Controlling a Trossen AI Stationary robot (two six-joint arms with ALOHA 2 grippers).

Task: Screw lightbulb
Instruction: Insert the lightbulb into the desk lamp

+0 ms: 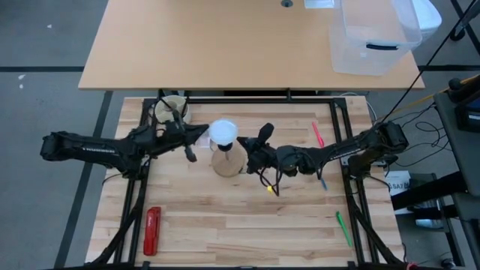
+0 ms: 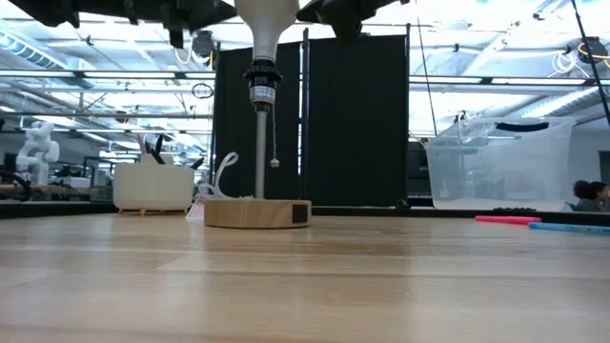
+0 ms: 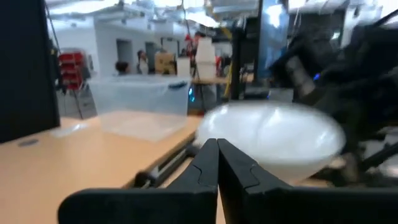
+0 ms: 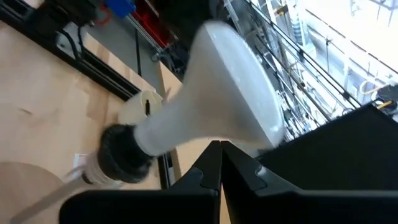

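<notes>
item: lightbulb (image 1: pixel 223 132), white, dome up, its base seated in the black socket (image 2: pixel 260 78) on top of a thin post rising from a round wooden disc (image 2: pixel 257 212) near the middle of the surface (image 1: pixel 247 217).

left pincer (image 1: pixel 204 132): i saw it just beside the dome on its left, fingers (image 3: pixel 205 168) pressed together, clamped on nothing.

right pincer (image 1: pixel 243 142): i saw it just beside the dome on its right, fingers (image 4: pixel 214 163) together, nothing between them.

whether either tip touched the glass, i could not tell.

other stock on the surface: red tool (image 1: pixel 152 230) near the front left; pink pen (image 1: pixel 317 134), blue pen (image 1: pixel 322 180) and green pen (image 1: pixel 343 228) on the right. clear plastic bin (image 1: pixel 373 36) on the far table.
</notes>
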